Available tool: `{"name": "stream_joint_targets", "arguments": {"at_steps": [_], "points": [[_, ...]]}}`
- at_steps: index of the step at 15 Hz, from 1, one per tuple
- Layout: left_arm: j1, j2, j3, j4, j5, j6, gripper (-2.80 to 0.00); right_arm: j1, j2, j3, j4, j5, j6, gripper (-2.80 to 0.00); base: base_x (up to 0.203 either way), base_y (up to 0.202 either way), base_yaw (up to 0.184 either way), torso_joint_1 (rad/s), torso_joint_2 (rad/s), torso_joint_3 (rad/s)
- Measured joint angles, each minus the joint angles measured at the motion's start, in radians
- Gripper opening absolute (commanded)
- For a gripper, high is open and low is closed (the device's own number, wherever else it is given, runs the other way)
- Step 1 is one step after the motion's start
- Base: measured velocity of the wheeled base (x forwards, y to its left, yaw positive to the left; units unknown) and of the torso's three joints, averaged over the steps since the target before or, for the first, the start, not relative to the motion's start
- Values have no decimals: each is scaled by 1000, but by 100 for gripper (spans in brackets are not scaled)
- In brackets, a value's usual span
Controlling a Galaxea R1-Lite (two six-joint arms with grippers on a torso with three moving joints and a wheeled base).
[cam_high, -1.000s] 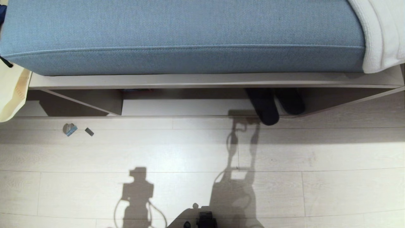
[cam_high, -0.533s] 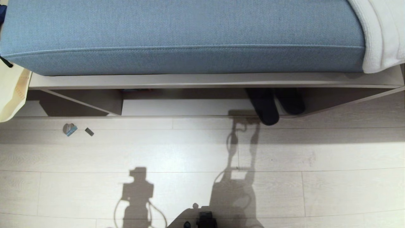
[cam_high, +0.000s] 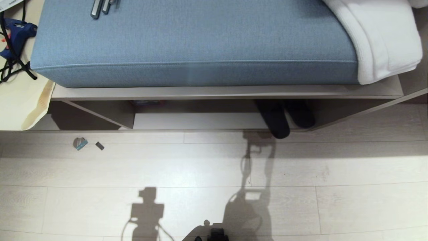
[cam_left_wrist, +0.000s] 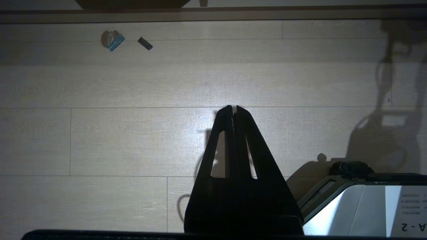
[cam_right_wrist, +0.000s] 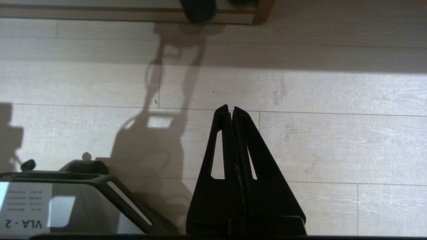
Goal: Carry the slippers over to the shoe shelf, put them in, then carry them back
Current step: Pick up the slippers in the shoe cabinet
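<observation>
**Slippers in the shelf; both claws shut and empty**

Far left, head view: a pale table (cam_high: 13,103) edge with a blue tool (cam_high: 16,31) and black cables, all cut by the frame; cannot say what the tool is for; on the floor (cam_high: 200,167) just before the shelf front lie two small scraps (cam_high: 80,143), too small to identify.

Left claw (cam_left_wrist: 232,108): seen only from its wrist camera; tips pressed together, nothing between them; it hangs over bare floor, well apart from the shelf, which reads as a parked arm.

Centre: blue cushion (cam_high: 200,43) on top of the unit; below it the shoe shelf (cam_high: 200,121), a low wide cubby with a pale bottom board; an upright panel divides it on the left; the back of the cubby is in shadow and hard to read.

Right of centre: the slippers (cam_high: 277,124) lie side by side in the shelf, toes outward; the left one pokes over the front lip, the other sits farther in; heels hidden under the top board; judged placed, with the fetch back not yet begun.

Right claw (cam_right_wrist: 231,109): narrow, tips meeting, empty; over floor, slippers near the frame edge beyond it.

Far right: white blanket (cam_high: 378,40) draped over the cushion end, partly cut off.
</observation>
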Motion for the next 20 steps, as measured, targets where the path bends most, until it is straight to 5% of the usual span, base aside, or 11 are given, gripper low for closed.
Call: {"name": "stream_joint_targets", "arguments": {"at_steps": [20], "points": [[1, 0, 0, 0, 0, 0, -280, 0, 0, 1, -1, 0, 1, -280, 0, 0, 0, 2, 2, 201]]}}
